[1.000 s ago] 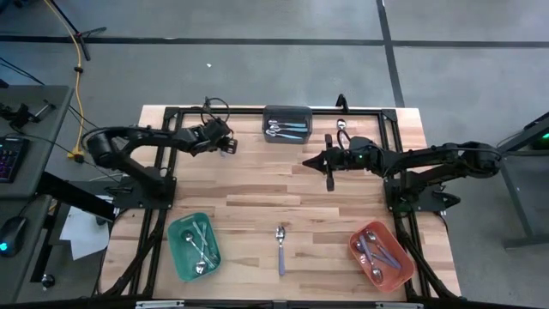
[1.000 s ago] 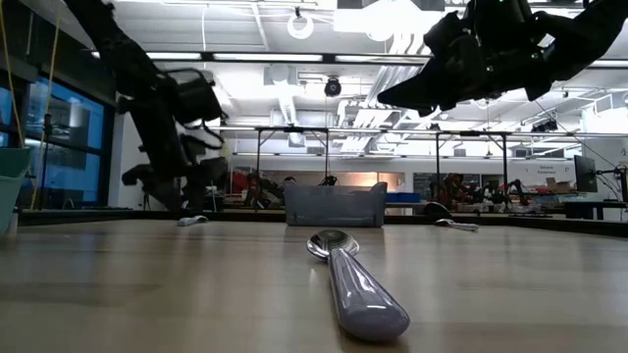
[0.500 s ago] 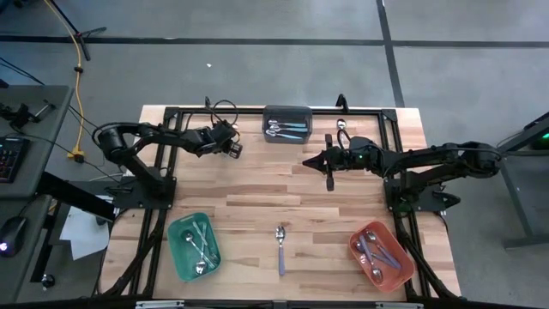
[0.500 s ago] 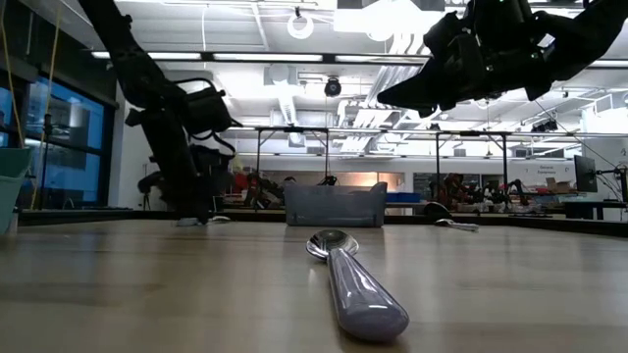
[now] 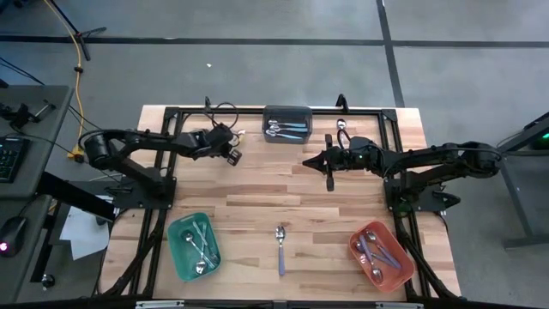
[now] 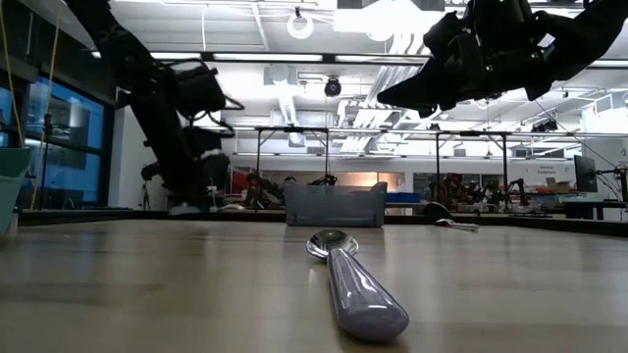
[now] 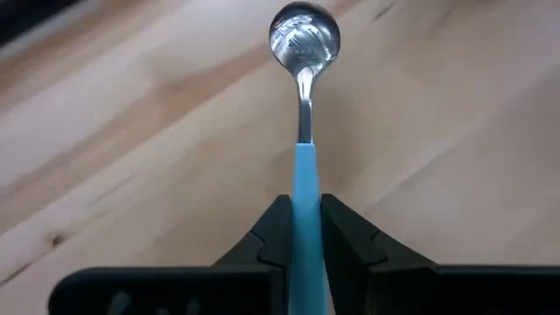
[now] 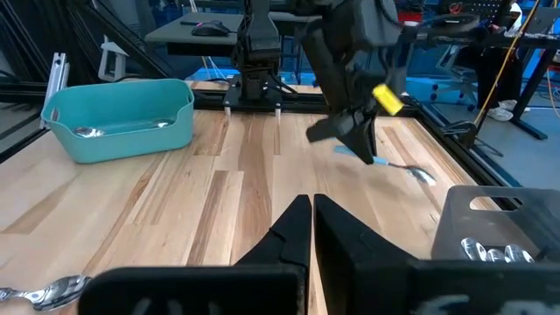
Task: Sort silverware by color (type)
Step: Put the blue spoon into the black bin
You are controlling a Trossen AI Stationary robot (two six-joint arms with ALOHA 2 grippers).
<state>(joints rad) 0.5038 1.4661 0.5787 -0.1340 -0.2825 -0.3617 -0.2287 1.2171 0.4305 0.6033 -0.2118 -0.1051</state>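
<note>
The left claw (image 7: pixel 303 241) was seen closed on the light blue handle of a spoon (image 7: pixel 303 105), whose shiny bowl pointed away from the fingers (image 7: pixel 271 236) and hung just over the wood. From above, this claw (image 5: pixel 233 155) was placed toward the far left part of the table (image 5: pixel 257 193), near the dark grey bin (image 5: pixel 286 124) at the far edge; the held spoon itself could hardly be made out there. In the right wrist view it showed as a small blue and silver shape below the left claw (image 8: pixel 360 140).

The right claw (image 5: pixel 329 182) was held above the table's far middle, its fingers (image 8: pixel 293 232) pressed together with nothing seen between them.

One spoon with a lavender handle (image 5: pixel 280 248) lay alone near the near edge, at the middle, its bowl toward the far edge; in the low view it (image 6: pixel 353 279) filled the foreground. Another spoon (image 5: pixel 340 130) lay at the far edge right of the grey bin, partly hidden by the right arm.

More spoons were sorted into bins: several in the green bin (image 5: pixel 178 251) at the near left corner, several in the red bin (image 5: pixel 403 266) at the near right corner, and blue-handled ones in the grey bin. Their exact count could not be told.
</note>
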